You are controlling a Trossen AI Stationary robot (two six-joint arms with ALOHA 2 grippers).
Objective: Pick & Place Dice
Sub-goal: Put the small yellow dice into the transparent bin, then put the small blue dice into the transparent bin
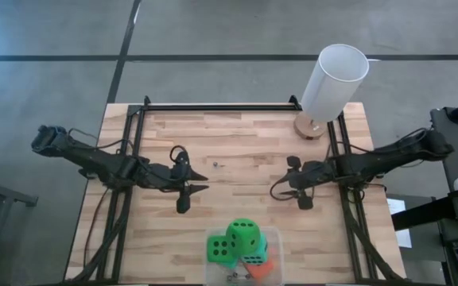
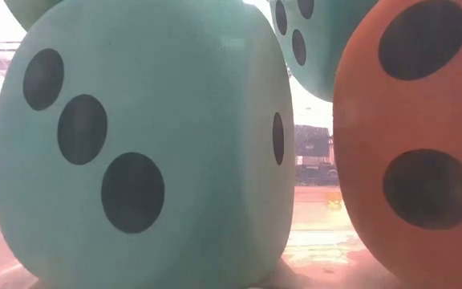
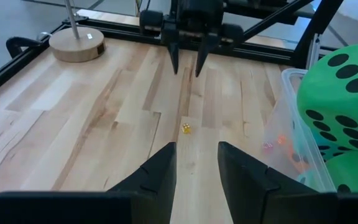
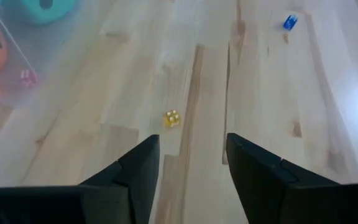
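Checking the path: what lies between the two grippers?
Bare wood except one small yellow die, seen in the left wrist view between left gripper and right gripper.

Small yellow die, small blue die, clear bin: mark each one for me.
small yellow die (image 4: 172, 119): right wrist view, its pipped top face.
small blue die (image 4: 289, 22): right wrist view, middle of the cube.
clear bin (image 3: 289, 109): left wrist view, its see-through side wall.

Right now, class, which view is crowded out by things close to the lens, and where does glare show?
Low view: a teal die and an orange-red die fill the picture, blocking the table; the background is washed out. Right wrist view: glare brightens the table.
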